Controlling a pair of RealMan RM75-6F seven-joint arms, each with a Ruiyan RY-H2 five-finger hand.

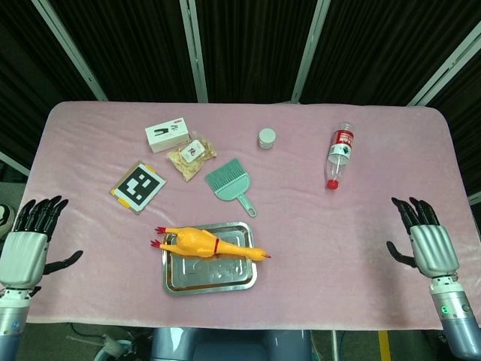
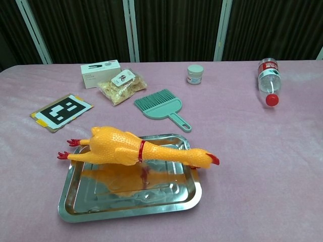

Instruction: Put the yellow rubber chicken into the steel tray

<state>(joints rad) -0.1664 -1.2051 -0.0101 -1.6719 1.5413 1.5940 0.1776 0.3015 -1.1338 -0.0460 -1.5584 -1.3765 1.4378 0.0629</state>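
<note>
Head view: left robot hand, right robot hand spread, empty | chest view: neither | chicken across tray

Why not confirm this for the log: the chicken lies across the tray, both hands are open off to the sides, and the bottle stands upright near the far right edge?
One error: the bottle lies on its side, red cap toward the robot, as the head view shows. The rest holds: chicken across the tray, left hand and right hand open.

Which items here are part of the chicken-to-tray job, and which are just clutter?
Job:
- yellow rubber chicken, lying across the tray with feet and head over the rims
- steel tray

Clutter:
- green brush
- plastic bottle
- small jar
- snack bag
- white box
- marker card
</note>
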